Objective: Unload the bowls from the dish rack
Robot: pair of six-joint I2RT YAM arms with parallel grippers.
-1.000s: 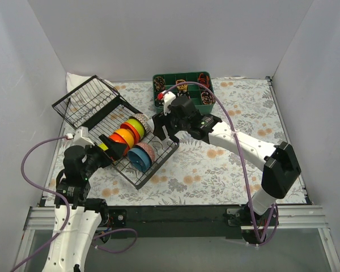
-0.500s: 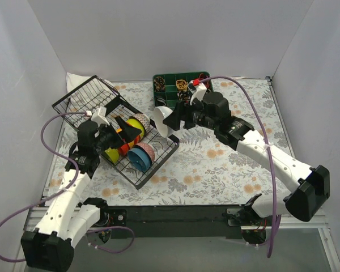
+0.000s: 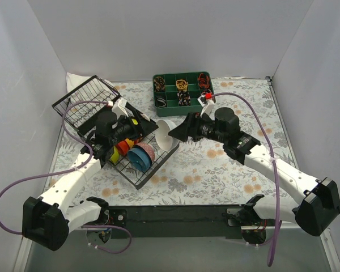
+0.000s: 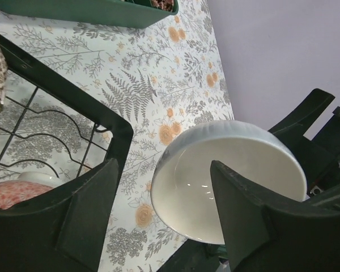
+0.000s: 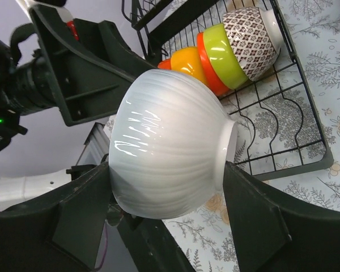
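Observation:
My right gripper (image 3: 173,135) is shut on a white bowl (image 3: 165,134), held on its side in the air just right of the black dish rack (image 3: 137,180). In the right wrist view the white bowl (image 5: 170,144) sits between my fingers (image 5: 85,218). Behind it a mosaic bowl (image 5: 252,42), a lime bowl (image 5: 226,56), a red bowl (image 5: 211,76) and an orange bowl (image 5: 184,62) stand in a row in the rack (image 5: 283,147). My left gripper (image 3: 139,128) is closing on the white bowl's rim above the rack. A blue bowl (image 3: 138,160) and a pinkish mosaic bowl (image 3: 148,149) stand at the rack's near end.
A green divided tray (image 3: 157,103) of tiny items stands at the back, right of the rack, and shows in the left wrist view (image 4: 90,14). A tilted wire panel (image 3: 84,101) rises at the rack's far left. The floral cloth (image 3: 226,170) covers the table.
My right gripper has drawn the white bowl away from the rack toward the right and near side. My left arm has swung up and right over the rack, its jaws now closing on the bowl.

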